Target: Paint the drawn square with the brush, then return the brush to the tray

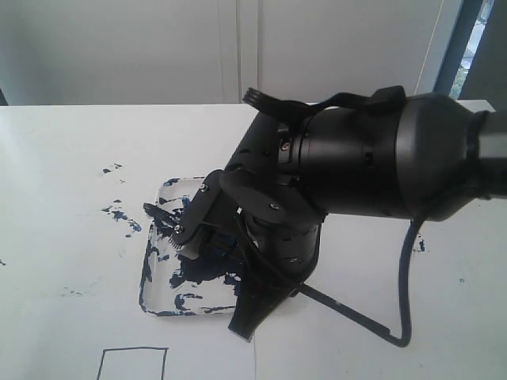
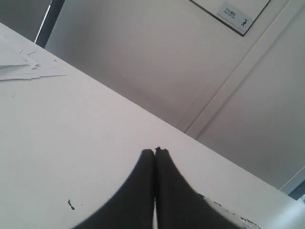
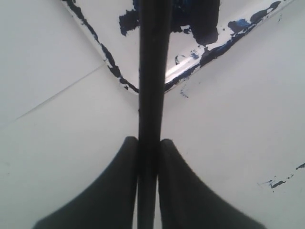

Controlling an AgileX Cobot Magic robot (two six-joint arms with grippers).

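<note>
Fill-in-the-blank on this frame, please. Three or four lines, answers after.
1. The right gripper is shut on the ____.
2. Inside the drawn square there is ____ paint.
3. The left gripper is shut and holds ____.
4. The dark blue paint blot lies in the clear ____.
Answers: brush; no; nothing; tray.

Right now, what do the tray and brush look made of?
The tray: clear, glossy, probably plastic; the white table shows through between paint smears and its rim glints. The brush: smooth, dull black shaft; painted wood or plastic, cannot tell.
</note>
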